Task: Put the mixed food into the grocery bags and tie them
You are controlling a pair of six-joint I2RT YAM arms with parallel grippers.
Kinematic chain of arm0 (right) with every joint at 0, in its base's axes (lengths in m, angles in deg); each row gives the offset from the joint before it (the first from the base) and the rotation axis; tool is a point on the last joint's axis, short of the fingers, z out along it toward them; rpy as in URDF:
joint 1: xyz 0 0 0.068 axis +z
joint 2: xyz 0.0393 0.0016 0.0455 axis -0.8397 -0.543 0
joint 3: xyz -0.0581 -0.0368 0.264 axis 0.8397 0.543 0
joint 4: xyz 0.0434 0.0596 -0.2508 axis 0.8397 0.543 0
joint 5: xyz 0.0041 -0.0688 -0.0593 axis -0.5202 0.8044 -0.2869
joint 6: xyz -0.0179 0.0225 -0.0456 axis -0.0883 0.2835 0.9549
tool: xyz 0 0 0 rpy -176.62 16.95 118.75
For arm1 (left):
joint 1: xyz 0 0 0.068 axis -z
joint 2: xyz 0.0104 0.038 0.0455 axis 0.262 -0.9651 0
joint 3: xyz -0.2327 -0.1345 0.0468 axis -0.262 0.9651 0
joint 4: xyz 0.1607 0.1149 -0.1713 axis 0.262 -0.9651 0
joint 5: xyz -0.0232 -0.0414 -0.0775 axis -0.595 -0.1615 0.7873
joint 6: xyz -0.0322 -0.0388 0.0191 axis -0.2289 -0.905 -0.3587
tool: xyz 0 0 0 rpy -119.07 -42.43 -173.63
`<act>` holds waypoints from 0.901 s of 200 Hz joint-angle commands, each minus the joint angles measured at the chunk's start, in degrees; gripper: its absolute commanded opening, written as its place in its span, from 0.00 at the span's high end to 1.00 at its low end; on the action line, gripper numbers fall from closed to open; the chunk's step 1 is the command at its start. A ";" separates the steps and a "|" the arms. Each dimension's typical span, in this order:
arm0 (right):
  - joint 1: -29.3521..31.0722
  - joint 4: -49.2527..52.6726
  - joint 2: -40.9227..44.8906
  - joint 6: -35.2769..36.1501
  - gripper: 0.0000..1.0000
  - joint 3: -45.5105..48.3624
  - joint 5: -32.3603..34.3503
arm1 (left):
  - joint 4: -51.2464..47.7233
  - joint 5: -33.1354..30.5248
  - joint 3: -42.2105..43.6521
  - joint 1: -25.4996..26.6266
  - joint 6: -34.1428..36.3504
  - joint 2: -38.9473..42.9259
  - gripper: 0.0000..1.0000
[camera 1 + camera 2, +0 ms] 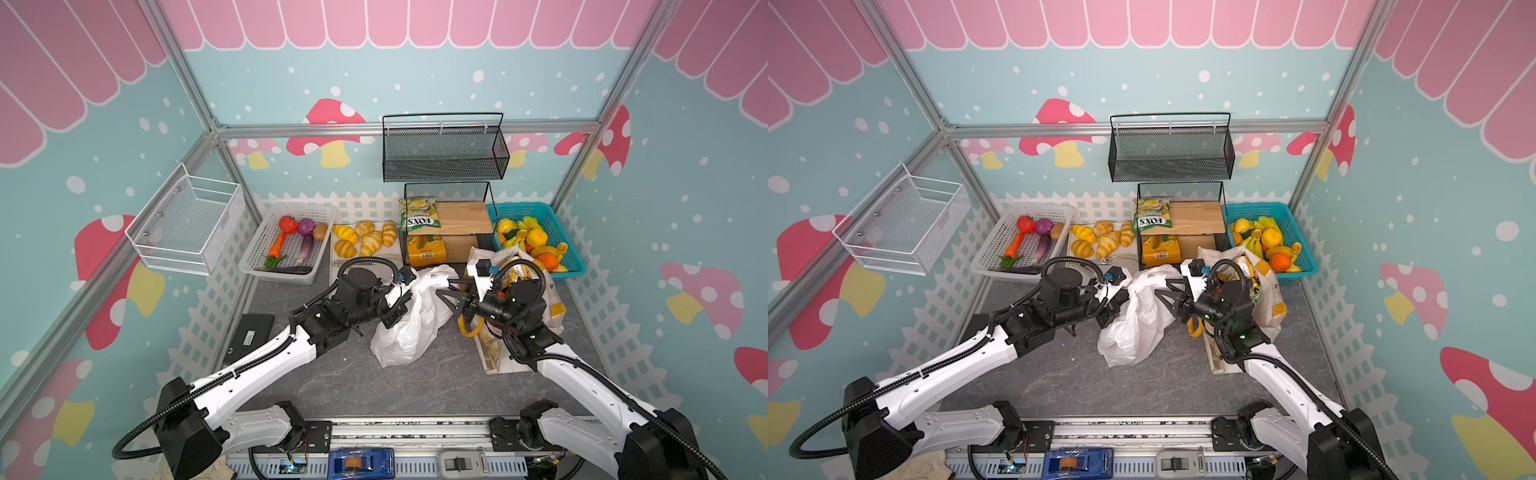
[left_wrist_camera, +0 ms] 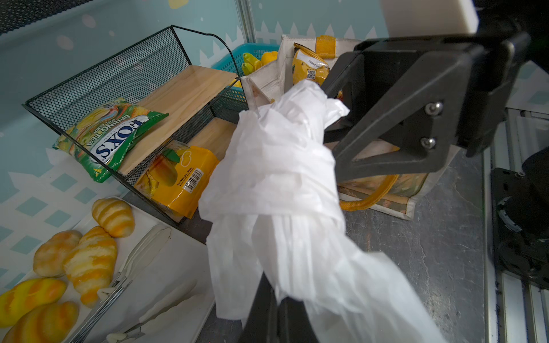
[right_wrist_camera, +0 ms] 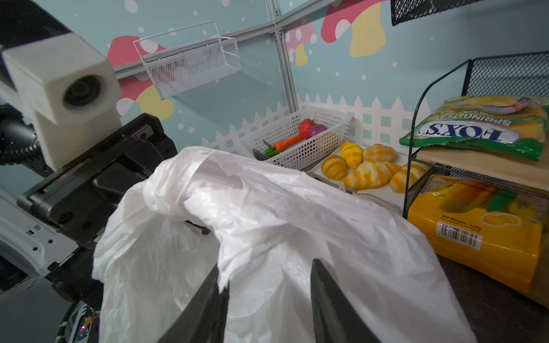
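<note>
The stiff off-white tote point(image 1: 550, 286) with yellow handles sits just right of the white plastic carrier bag point(image 1: 409, 328). The carrier bag is slumped on the grey tabletop point(image 1: 332, 382), its neck twisted and wrapped round. Behind the bag and to its left is a white basket point(image 1: 282, 205). The left gripper point(image 1: 405, 301), at the bag's left, is clamped on the neck. The right gripper point(image 1: 442, 289), at the bag's right, has its jaws apart beside the bag's loose end. A yellow snack packet point(image 2: 309, 66) shows in the tote's mouth. A carrot point(image 1: 276, 247) and a purple onion point(image 1: 306, 226) lie in the basket.
</note>
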 commanded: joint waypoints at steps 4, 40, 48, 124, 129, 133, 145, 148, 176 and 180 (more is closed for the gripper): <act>-0.66 -2.05 0.14 -5.88 0.53 -1.32 -4.03 | 0.77 1.12 -1.34 -0.39 -0.66 0.92 1.00; -2.24 -3.11 0.33 -9.80 0.51 -1.53 -5.05 | 0.66 1.21 -1.42 -0.44 -0.54 0.92 1.00; -2.53 -3.38 0.27 -10.62 0.50 -1.52 -5.08 | 0.67 1.21 -1.38 -0.44 -0.59 0.92 1.00; -4.33 -8.12 0.07 -15.95 0.49 -0.94 -7.58 | 0.65 1.47 -1.32 -0.44 -0.45 0.92 1.00; -4.37 -8.28 0.01 -16.21 0.49 -0.98 -7.53 | 0.67 1.47 -1.36 -0.44 -0.45 0.92 1.00; -4.41 -8.46 -0.16 -16.38 0.49 -1.02 -7.53 | 0.68 1.45 -1.33 -0.44 -0.48 0.96 1.00; -4.55 -9.01 -0.52 -16.87 0.52 -0.98 -7.49 | 0.68 1.53 -1.31 -0.44 -0.45 0.99 1.00; -4.63 -9.29 -0.61 -16.99 0.53 -0.95 -7.53 | 0.67 1.53 -1.27 -0.44 -0.48 1.02 1.00; -4.64 -11.00 -1.34 -18.09 0.60 -0.92 -8.12 | 0.61 1.62 -1.27 -0.44 -0.44 1.07 1.00; -4.64 -11.22 -1.38 -18.15 0.61 -0.90 -8.11 | 0.66 1.68 -1.28 -0.44 -0.48 1.02 1.00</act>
